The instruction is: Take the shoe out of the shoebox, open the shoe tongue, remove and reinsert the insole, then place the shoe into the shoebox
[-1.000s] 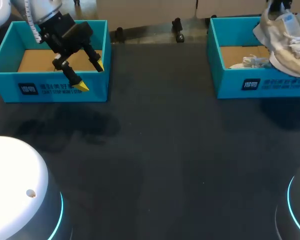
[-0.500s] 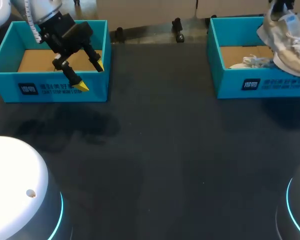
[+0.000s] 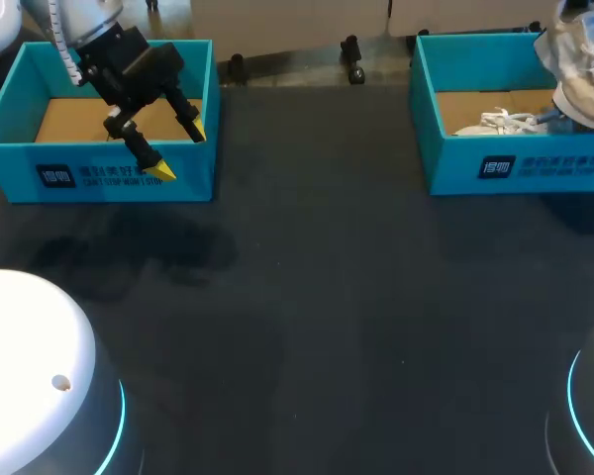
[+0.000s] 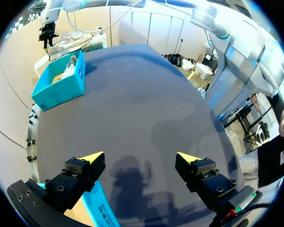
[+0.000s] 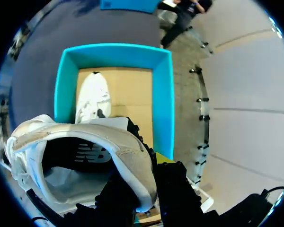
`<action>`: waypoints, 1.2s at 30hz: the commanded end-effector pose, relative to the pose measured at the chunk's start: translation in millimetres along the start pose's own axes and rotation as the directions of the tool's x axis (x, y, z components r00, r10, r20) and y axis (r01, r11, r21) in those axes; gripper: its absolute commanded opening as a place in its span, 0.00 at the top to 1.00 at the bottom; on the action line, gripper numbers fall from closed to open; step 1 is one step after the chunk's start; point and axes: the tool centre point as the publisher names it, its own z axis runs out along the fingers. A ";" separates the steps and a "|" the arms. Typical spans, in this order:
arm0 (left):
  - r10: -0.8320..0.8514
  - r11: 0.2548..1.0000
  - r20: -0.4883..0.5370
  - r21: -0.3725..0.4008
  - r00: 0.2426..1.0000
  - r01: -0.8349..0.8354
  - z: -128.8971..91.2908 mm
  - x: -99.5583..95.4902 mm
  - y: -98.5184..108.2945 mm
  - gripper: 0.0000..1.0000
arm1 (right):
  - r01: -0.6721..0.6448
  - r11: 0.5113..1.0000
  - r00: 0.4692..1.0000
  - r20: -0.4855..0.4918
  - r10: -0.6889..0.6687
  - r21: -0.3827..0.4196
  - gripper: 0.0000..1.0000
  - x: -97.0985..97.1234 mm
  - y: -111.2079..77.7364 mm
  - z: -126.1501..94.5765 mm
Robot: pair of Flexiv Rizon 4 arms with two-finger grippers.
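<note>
Over the right teal shoebox (image 3: 515, 163), at the head view's far right edge, a cream shoe (image 3: 586, 69) hangs in the air. The right wrist view shows my right gripper (image 5: 143, 172) shut on the collar wall of this shoe (image 5: 80, 142), opening up, above the box (image 5: 162, 94). A second white shoe (image 5: 92, 97) lies inside on the cardboard floor, its laces (image 3: 503, 122) showing in the head view. My left gripper (image 3: 178, 150) stands open and empty over the front wall of the left shoebox (image 3: 99, 176); its fingers (image 4: 92, 158) are spread wide.
The left shoebox holds only its cardboard floor. Dark tabletop (image 3: 317, 297) stretches between and in front of the two boxes. In the left wrist view the right box (image 4: 61, 85) sits far across the table under my right arm (image 4: 49, 28).
My right gripper has carried the cream shoe rightwards, partly past the head view's right edge, uncovering more of the box interior. The left arm has not moved.
</note>
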 end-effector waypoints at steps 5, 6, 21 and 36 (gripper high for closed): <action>0.000 1.000 0.001 -0.003 1.000 0.000 -0.1 1.1 0.1 0.00 | -0.266 0.963 0.962 0.077 0.263 0.034 1.00 -17.1 -14.5 -2.3; 0.000 1.000 0.001 -0.003 1.000 0.000 -0.1 1.1 0.1 0.00 | -0.301 0.953 0.951 0.084 0.297 0.033 1.00 -16.4 -16.5 -3.2; 0.000 1.000 0.001 -0.003 1.000 0.000 -0.1 1.1 0.1 0.00 | -0.855 0.505 0.517 0.256 0.817 0.117 1.00 8.7 -56.1 -15.1; 0.000 1.000 0.001 -0.003 1.000 0.000 -0.1 1.1 0.1 0.00 | -0.922 0.301 0.347 0.177 0.921 0.243 1.00 22.3 -63.9 -11.6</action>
